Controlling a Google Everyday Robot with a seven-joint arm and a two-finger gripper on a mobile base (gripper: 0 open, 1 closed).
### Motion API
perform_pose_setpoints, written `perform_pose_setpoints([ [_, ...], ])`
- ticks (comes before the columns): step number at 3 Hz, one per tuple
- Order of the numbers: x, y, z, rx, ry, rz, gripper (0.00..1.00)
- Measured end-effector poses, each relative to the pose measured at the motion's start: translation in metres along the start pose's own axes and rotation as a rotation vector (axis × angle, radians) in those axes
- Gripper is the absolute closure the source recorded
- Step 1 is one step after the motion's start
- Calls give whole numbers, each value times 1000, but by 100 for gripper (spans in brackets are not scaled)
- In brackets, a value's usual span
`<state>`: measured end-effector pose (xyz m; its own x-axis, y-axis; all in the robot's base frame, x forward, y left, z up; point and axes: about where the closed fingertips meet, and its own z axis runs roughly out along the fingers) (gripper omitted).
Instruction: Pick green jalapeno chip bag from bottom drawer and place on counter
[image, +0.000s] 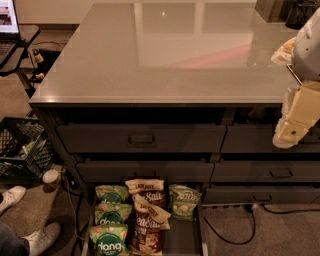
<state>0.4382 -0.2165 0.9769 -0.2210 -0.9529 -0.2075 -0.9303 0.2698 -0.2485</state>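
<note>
The green jalapeno chip bag (184, 202) stands at the back right of the open bottom drawer (185, 239), dull green with a round light emblem. The counter (170, 55) is a glossy grey slab above the drawers. My gripper (294, 127) hangs at the right edge of the view, in front of the counter's edge and the top right drawer, high above and to the right of the bag. Nothing shows in it.
In the drawer, three bright green "dang" bags (110, 220) line the left and two brown "Sea Salt" bags (147, 215) fill the middle. A black crate (22, 147) stands on the floor at left. A person's white shoes (30, 220) are at the lower left. A cable (235, 235) lies on the floor at right.
</note>
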Motion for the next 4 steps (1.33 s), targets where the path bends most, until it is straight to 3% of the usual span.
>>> perform_pose_setpoints([
  [1,0,0,0,0,0,0,0],
  [2,-4,15,24,-13,-5,-3,0],
  [4,-20,71,164,-118,-28,-4,0],
])
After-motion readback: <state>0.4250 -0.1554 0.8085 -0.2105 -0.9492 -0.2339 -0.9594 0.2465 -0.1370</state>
